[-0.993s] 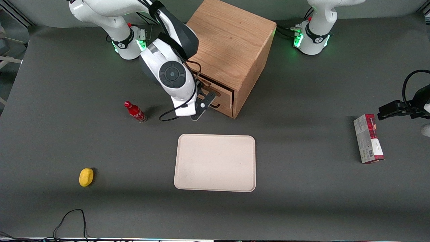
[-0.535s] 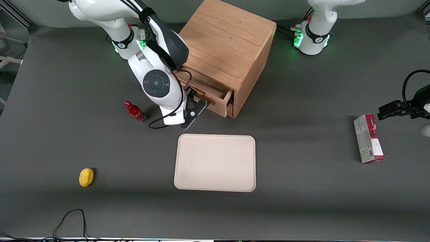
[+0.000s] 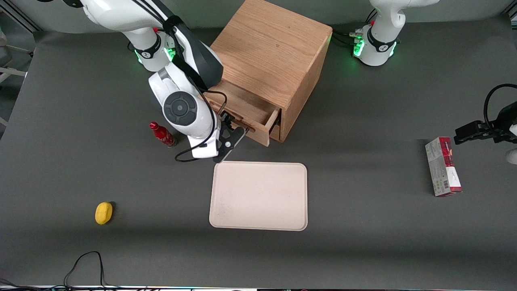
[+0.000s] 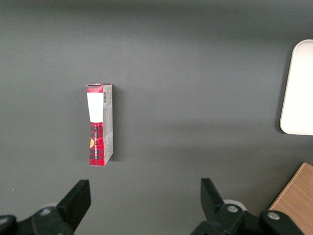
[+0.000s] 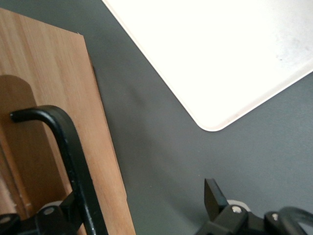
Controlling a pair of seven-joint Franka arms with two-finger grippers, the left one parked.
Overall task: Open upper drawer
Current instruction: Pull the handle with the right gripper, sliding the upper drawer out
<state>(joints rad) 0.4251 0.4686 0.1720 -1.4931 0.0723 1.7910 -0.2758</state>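
Note:
The oak cabinet (image 3: 271, 52) stands at the back middle of the table. Its upper drawer (image 3: 247, 106) is pulled well out toward the front camera, and its bare wooden inside shows. My right gripper (image 3: 236, 130) is at the drawer's front, at its long black wire handle (image 5: 66, 147). In the right wrist view the gripper (image 5: 142, 196) has its fingers wide apart. One finger sits right at the handle, against the light-wood drawer front (image 5: 44, 73); the other hangs over bare table. The lower drawer is mostly hidden under the upper one.
A cream tray (image 3: 258, 196) lies just nearer the camera than the drawer front, and also shows in the right wrist view (image 5: 220, 49). A red bottle (image 3: 162, 134) stands beside my wrist. A yellow object (image 3: 104, 212) lies nearer the camera. A red-and-white box (image 3: 442, 166) lies toward the parked arm's end.
The upper drawer has slid out of the cabinet toward the front camera. My right gripper has moved with it, staying at the handle and nearing the tray.

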